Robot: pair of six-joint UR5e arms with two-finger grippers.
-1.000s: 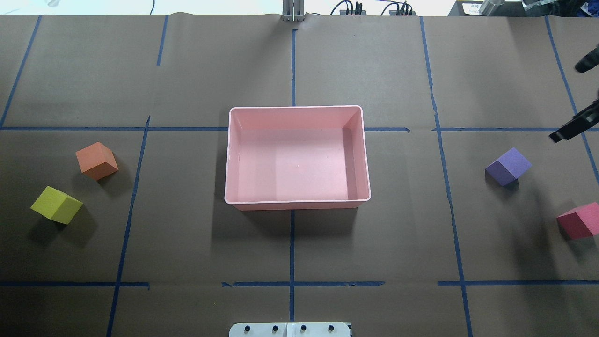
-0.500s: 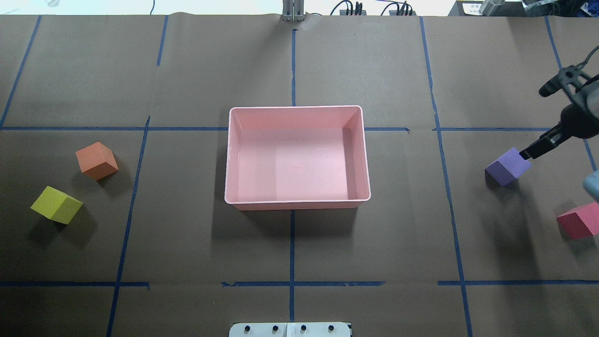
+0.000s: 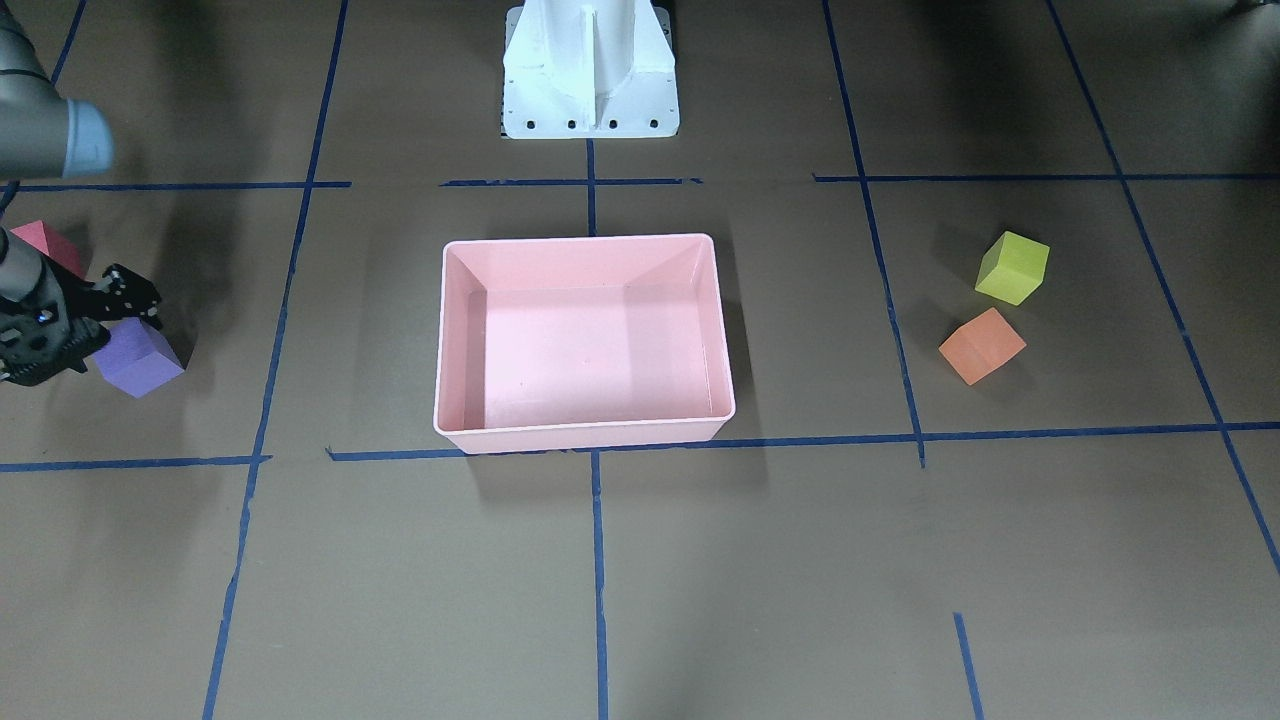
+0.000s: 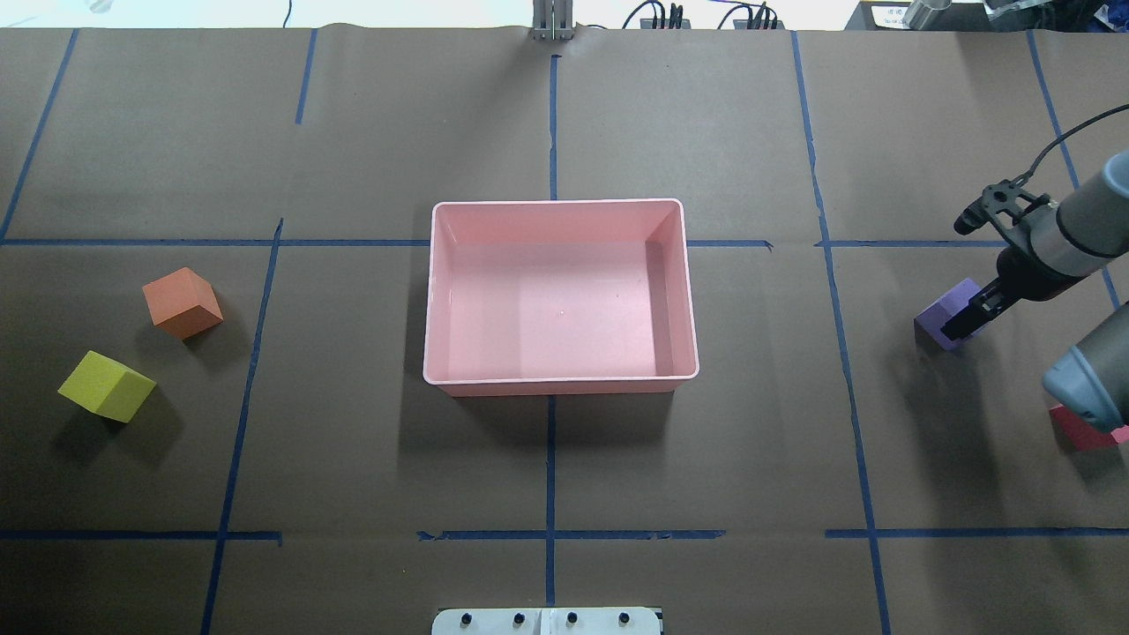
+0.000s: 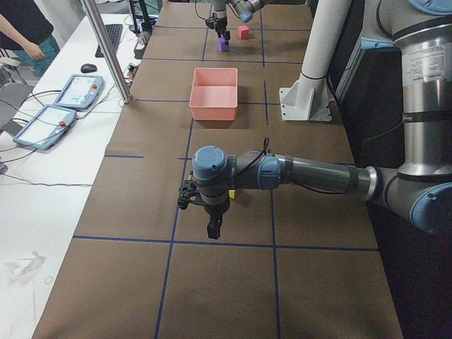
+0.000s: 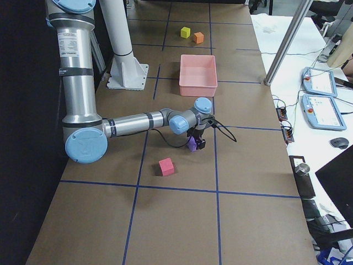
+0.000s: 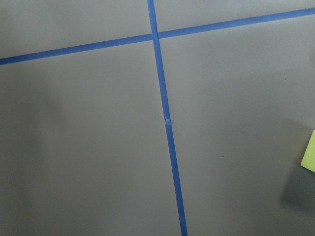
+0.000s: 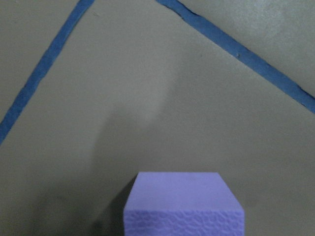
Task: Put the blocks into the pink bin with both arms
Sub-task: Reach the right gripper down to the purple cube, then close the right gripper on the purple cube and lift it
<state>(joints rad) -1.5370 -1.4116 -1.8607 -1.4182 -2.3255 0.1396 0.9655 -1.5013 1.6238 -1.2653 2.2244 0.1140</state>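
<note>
Purple block [image 4: 940, 311] lies directly under my right gripper [image 4: 963, 317]; the jaws are spread; whether they have started to close on it, I cannot tell. Pink bin [image 4: 561, 204] well apart, to that gripper's left. Opening of my left gripper [image 5: 213, 227]: cannot tell.

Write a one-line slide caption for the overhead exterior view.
Right arm with jaws at the purple block, the empty pink bin at centre, the orange block and yellow-green block on the left.
</note>
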